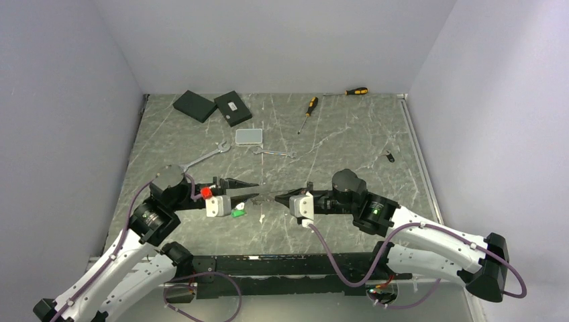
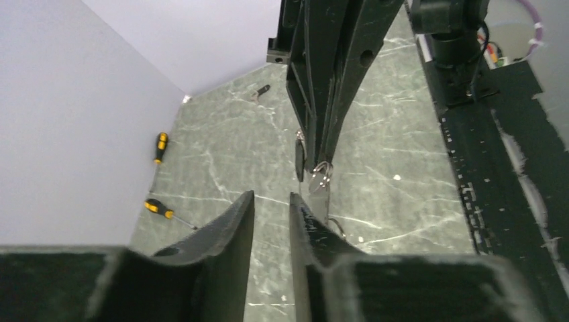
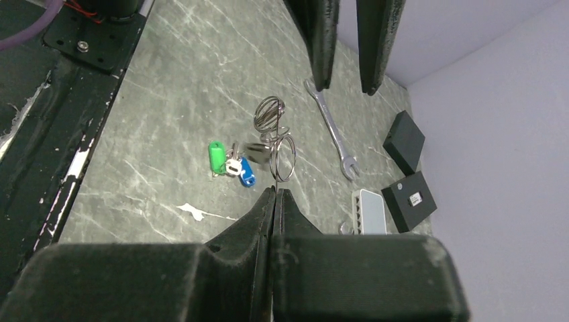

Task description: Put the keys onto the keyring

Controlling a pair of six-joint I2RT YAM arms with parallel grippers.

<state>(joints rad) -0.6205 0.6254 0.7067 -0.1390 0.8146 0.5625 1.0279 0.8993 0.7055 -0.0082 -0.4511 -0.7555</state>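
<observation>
— Grey-green marbled table (image 1: 349, 134), pale lilac walls (image 1: 282, 47) round it. Where's the keyring?
— Up off the table, in the middle. The right gripper (image 3: 275, 193) has its fingers pressed together on the keyring (image 3: 276, 159). It's a thin silvery wire loop, standing upright just past the fingertips.
— Anything on it?
— A silvery key (image 3: 257, 149) hangs right against it, but I can't tell whether it's threaded on. A smaller coiled ring (image 3: 268, 113) shows just beyond.
— And the keys (image 3: 231, 166)?
— A small bunch lies on the table below, one with a green tag (image 3: 216, 157), one with a blue tag (image 3: 247, 173). A black-headed key (image 1: 389, 157) lies well apart, towards the right edge.
— The other arm?
— The left gripper (image 2: 270, 198) faces the right one tip to tip, jaws a narrow gap apart, nothing between them.
</observation>
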